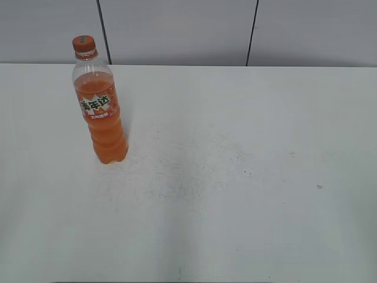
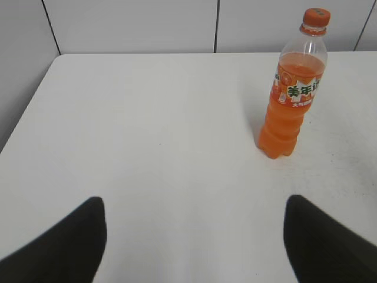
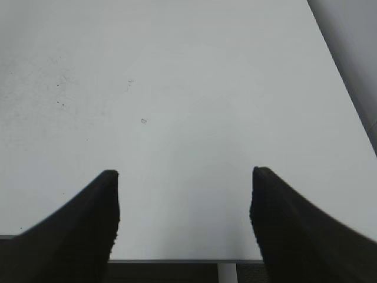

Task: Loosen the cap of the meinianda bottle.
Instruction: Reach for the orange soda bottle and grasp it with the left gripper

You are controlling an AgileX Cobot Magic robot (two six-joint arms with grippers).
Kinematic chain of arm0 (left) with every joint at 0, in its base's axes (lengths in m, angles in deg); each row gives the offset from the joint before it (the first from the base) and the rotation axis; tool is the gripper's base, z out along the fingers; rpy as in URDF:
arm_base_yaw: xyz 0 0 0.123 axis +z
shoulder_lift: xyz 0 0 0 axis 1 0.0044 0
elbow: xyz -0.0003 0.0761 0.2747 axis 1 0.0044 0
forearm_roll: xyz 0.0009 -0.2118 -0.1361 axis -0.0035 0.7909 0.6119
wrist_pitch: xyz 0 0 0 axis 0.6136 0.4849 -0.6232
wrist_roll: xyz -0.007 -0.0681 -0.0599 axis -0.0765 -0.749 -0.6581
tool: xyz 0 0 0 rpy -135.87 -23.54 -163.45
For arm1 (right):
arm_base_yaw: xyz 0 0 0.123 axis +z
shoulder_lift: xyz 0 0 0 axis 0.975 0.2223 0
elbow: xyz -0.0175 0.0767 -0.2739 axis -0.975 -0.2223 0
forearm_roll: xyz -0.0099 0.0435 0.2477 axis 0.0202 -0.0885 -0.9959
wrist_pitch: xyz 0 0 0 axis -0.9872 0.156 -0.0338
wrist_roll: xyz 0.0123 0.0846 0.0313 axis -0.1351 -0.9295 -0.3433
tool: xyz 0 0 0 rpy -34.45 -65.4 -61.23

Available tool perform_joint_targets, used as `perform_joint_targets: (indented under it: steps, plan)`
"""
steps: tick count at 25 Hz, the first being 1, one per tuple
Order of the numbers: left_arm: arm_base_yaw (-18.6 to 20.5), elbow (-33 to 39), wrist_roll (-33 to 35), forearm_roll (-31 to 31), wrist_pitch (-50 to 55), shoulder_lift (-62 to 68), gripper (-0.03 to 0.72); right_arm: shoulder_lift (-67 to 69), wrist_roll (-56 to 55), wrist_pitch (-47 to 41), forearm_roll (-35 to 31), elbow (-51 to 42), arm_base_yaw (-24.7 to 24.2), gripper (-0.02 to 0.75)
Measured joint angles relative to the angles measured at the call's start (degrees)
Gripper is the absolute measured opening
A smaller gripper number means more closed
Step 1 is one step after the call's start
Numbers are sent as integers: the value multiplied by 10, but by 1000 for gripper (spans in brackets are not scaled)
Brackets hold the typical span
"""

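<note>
The meinianda bottle (image 1: 101, 112) stands upright on the left part of the white table, holding orange drink, with an orange label. Its orange cap (image 1: 83, 43) with a small green mark sits on the neck. The bottle also shows in the left wrist view (image 2: 291, 97), upper right, with its cap (image 2: 316, 18). My left gripper (image 2: 193, 203) is open and empty, well short of the bottle and left of it. My right gripper (image 3: 185, 173) is open and empty over the table's near edge. Neither gripper shows in the exterior view.
The white table (image 1: 235, 177) bears faint specks around its middle. A grey panelled wall (image 1: 177, 29) runs behind the table. The table's front edge (image 3: 177, 260) shows in the right wrist view, and its left edge (image 2: 26, 112) in the left wrist view.
</note>
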Motion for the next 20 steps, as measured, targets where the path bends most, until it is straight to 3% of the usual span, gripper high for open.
perform_joint_targets:
  steps: [20]
  plan:
    - [0, 0, 0, 0, 0, 0, 561, 0, 0, 0, 0, 0, 0, 524]
